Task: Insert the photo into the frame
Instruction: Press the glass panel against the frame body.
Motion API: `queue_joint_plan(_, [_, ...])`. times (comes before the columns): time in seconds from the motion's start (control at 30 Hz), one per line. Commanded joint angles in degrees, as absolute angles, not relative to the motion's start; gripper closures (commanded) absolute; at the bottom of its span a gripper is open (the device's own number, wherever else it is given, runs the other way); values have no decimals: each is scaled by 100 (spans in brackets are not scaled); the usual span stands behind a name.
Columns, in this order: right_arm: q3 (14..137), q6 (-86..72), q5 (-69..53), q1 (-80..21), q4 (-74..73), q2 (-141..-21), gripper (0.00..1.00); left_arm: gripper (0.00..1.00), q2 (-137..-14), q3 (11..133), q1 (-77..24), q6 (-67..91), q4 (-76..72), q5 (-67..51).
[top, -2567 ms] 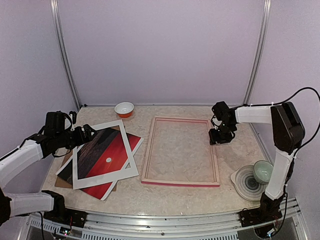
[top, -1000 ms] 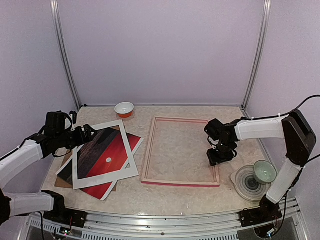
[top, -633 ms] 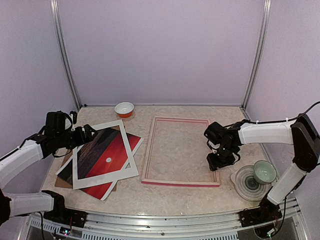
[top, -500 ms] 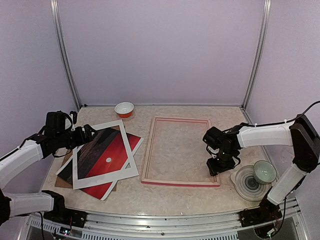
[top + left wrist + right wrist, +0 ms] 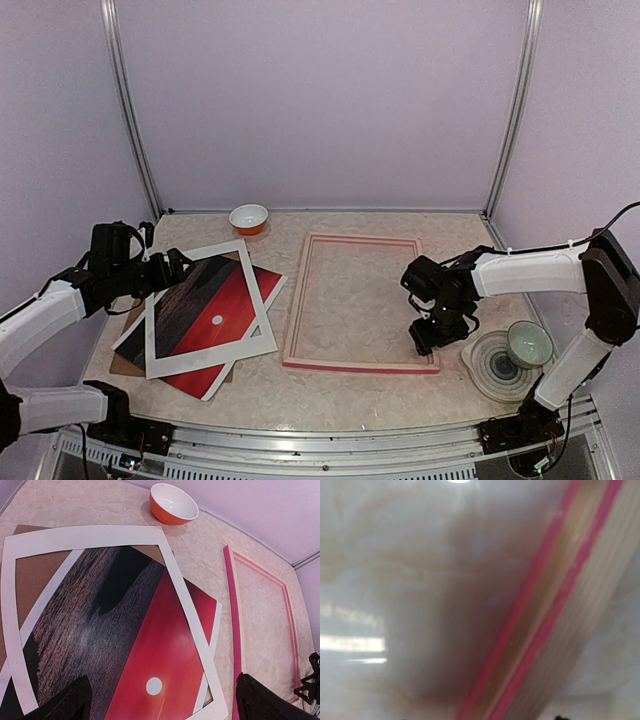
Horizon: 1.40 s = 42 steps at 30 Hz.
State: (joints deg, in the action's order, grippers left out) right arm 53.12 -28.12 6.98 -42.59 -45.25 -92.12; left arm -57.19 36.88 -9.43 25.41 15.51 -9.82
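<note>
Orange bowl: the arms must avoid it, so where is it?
In the top view the orange bowl sits at the far edge, left of centre, beyond the white mat and left of the frame.

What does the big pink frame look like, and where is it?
The frame is a large, thin rectangle, bright pink along its outer edges with paler pinkish rails. It is empty: the marbled table shows through its opening. It lies flat mid-table, apart from the photo on its left. The right gripper is at its near right corner; whether it touches cannot be told.
</note>
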Motion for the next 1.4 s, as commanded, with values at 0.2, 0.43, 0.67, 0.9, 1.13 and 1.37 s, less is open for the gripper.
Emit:
queue_joint_plan(0.2, [6836,-2368,1818,-4122,-4836,-9553,25,1,-5575,3630,-971,2479,1561,-955])
queue_joint_plan(0.43, [8278,-1898,1896,-3895,-4641,-10368,20,1,-5555,3630,-984,2476,1566,-951])
queue_joint_plan(0.67, [10099,-1588,1837,-3865,-4691,-11857,4,1,-5548,3630,-984,2470,1565,-933])
queue_joint_plan(0.9, [11668,-1549,1648,-3865,-4639,-13104,1,1,-5564,3630,-984,2470,1583,-893])
queue_joint_plan(1.13, [12137,-1590,1576,-3838,-4192,-13724,1,1,-5590,3630,-984,2470,1585,-879])
queue_joint_plan(1.37, [12114,-1888,1426,-3686,-3732,-13915,1,1,-5590,3630,-984,2470,1591,-861])
